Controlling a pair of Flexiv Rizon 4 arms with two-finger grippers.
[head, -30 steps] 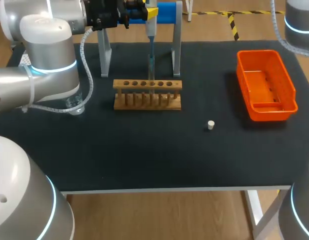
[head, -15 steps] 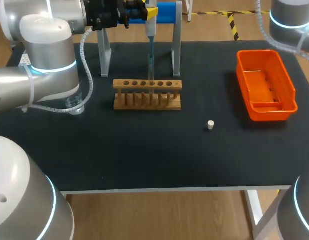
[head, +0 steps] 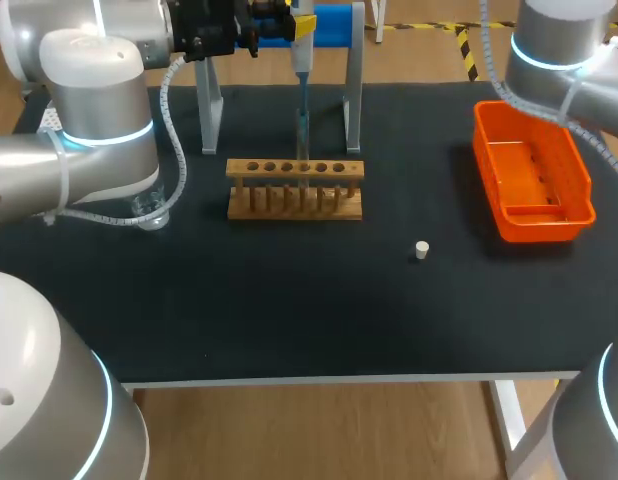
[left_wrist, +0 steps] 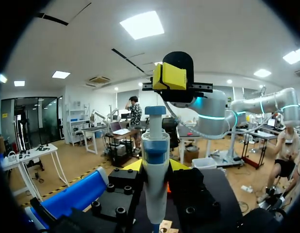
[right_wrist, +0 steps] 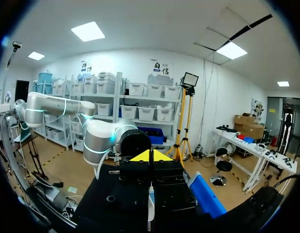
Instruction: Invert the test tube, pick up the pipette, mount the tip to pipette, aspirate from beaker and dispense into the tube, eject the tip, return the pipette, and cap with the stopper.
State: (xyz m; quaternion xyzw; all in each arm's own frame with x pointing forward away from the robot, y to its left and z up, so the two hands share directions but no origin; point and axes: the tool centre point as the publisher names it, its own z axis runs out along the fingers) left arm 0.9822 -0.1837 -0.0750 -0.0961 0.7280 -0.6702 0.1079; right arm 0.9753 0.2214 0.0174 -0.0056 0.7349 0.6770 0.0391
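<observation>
My left gripper [head: 287, 27] is shut on the white-and-blue pipette [head: 302, 60] at the back of the table, holding it upright. In the left wrist view the pipette [left_wrist: 155, 165] stands between the yellow fingertips [left_wrist: 134, 166]. Its bluish tip [head: 302, 130] points down into the wooden tube rack [head: 295, 190], where the clear test tube is hard to make out. The small white stopper [head: 421, 250] lies on the black mat. The beaker [head: 149, 212] is half hidden behind my left arm. My right gripper [right_wrist: 150, 156] is shut and empty, raised and facing the left arm and pipette [right_wrist: 150, 206].
An orange bin [head: 579, 205] stands at the right of the table, below my right arm [head: 549, 45]. The metal pipette stand [head: 354, 95] with its blue bar rises behind the rack. Open black mat lies between the rack and the front edge.
My right arm has swung in from the right along the back of the table, and its gripper has shut. The left arm and the pipette have not moved.
</observation>
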